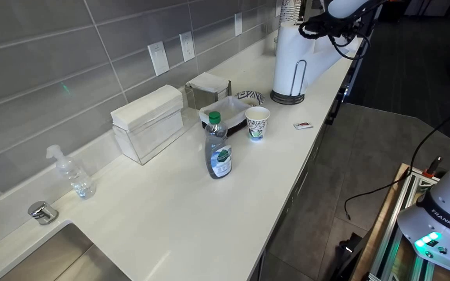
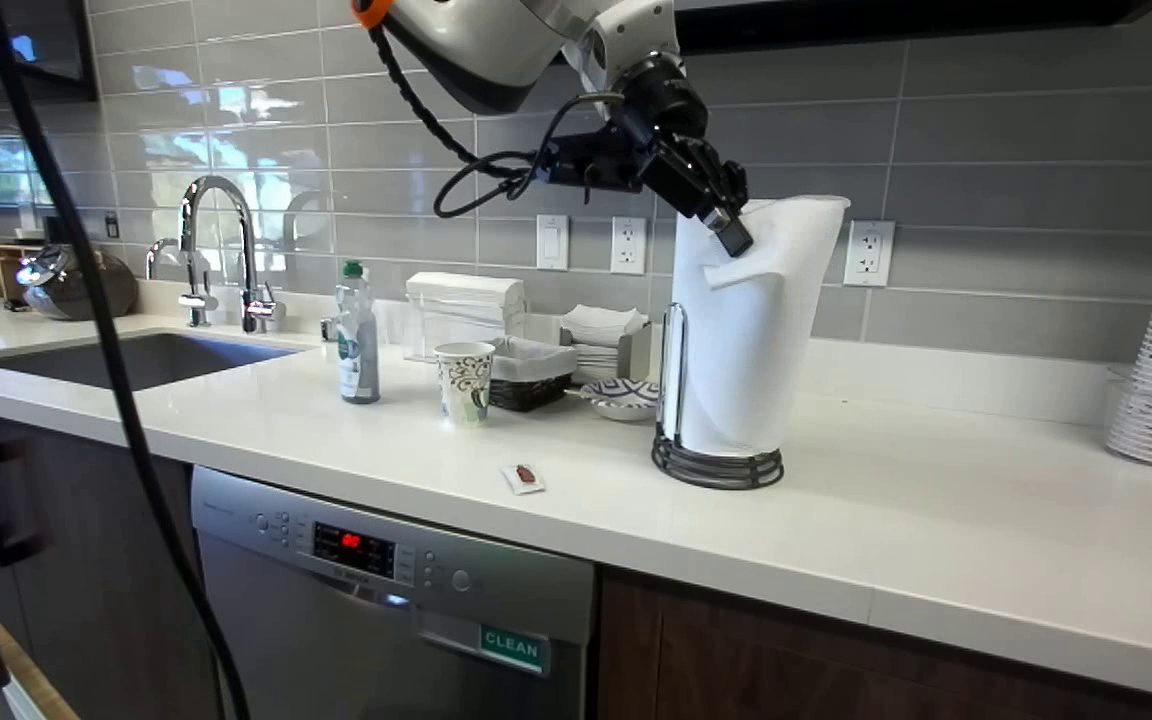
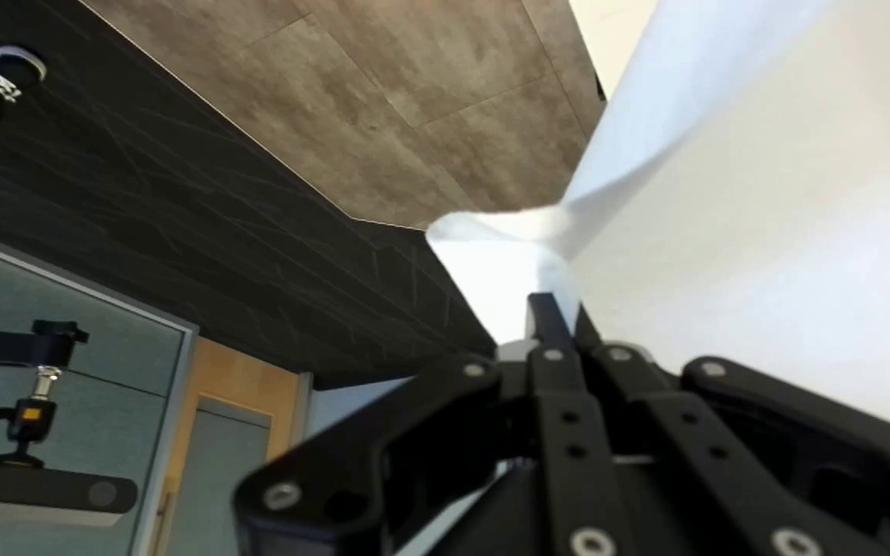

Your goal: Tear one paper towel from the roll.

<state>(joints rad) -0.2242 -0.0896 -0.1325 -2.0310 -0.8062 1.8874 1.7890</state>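
Pinching the towel [image 1: 322, 58] high up, the pincer [image 2: 734, 236] holds it out from the roll [image 1: 285, 58] on the surface [image 1: 193, 218], apparently the pulling step, with a sharp tearing tug likely needed next.

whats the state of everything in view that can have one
roll: upright on its holder
paper towel: pulled out, apparently not torn off
jaws: shut on the paper towel
soap bottle: upright, capped
paper cup: upright, uncovered
basket: lined
packet: lying flat
dishwasher: shut, display lit
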